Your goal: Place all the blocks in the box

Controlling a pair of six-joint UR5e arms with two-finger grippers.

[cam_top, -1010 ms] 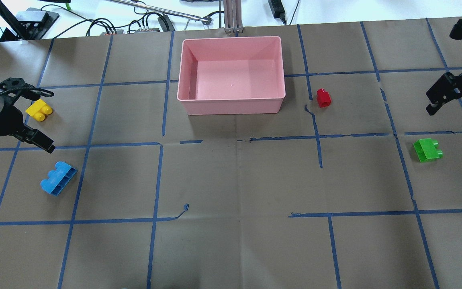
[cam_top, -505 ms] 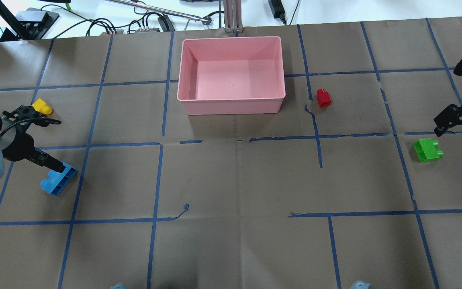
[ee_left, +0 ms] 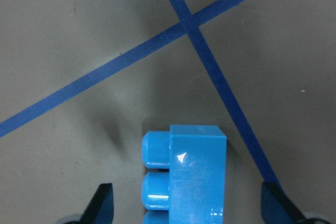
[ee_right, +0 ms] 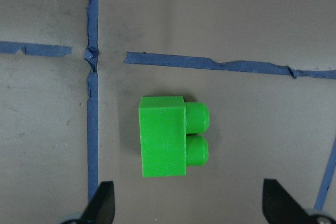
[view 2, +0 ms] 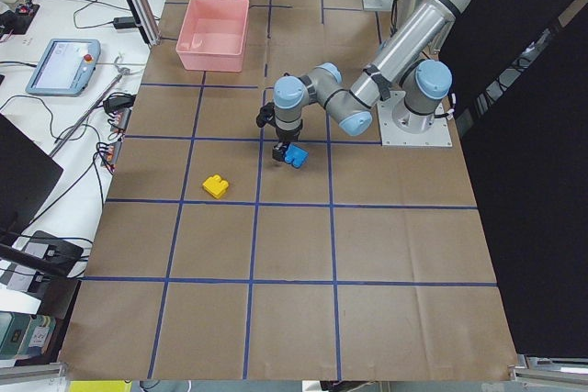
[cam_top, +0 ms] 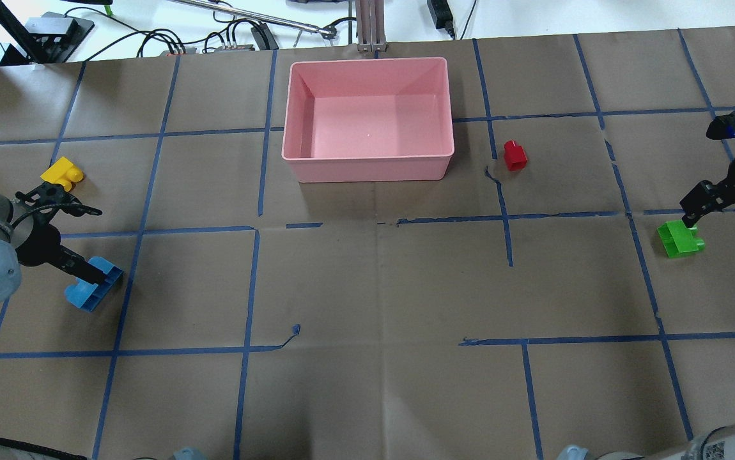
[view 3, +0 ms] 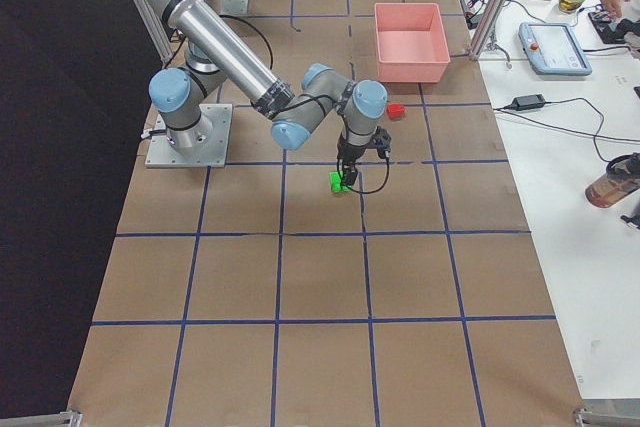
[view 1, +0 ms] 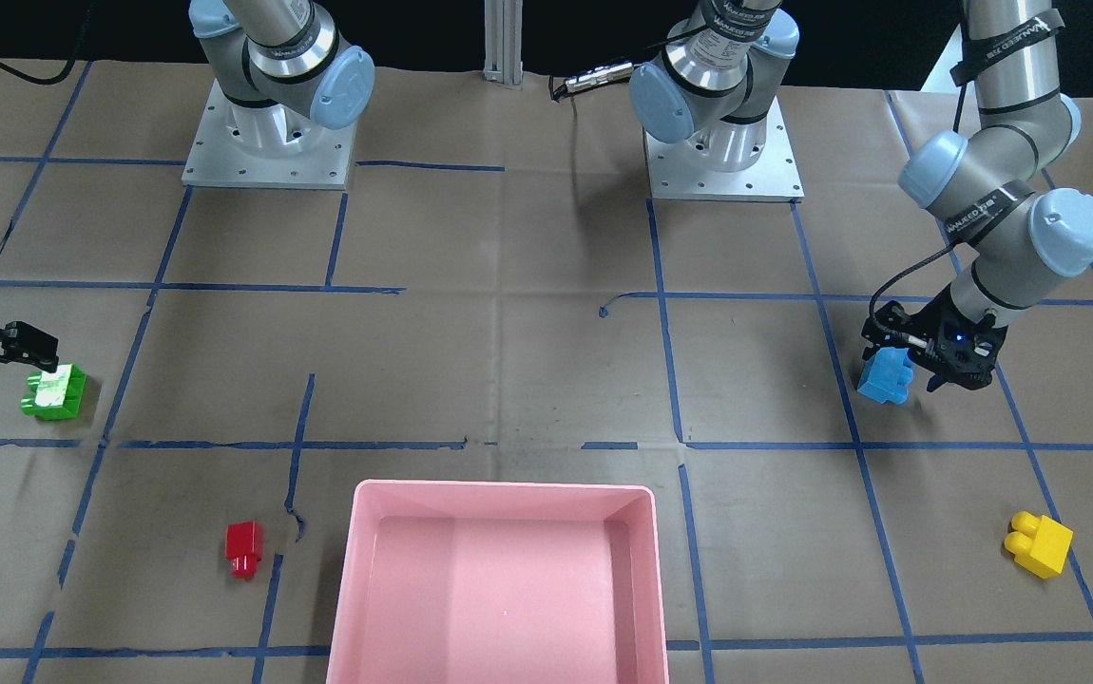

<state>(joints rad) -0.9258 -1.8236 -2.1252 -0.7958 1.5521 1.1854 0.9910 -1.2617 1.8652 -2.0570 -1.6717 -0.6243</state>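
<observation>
Blue three-stud plastic brick [ee_left: 184, 177] sits well apart from the pink plastic tray [cam_top: 367, 158], left gripper [ee_left: 190, 203] spread astride it, right gripper [ee_right: 189, 203] spread above the green two-stud plastic brick [ee_right: 170, 144] — lower squarely before closing.

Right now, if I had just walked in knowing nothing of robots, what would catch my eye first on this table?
The big pink box at the far middle of the table stands out, and it is empty. Next come the two arms: the left gripper is open over the blue block, and the right gripper is open over the green block. A red block lies just right of the box, and a yellow block lies near the left edge.
</observation>
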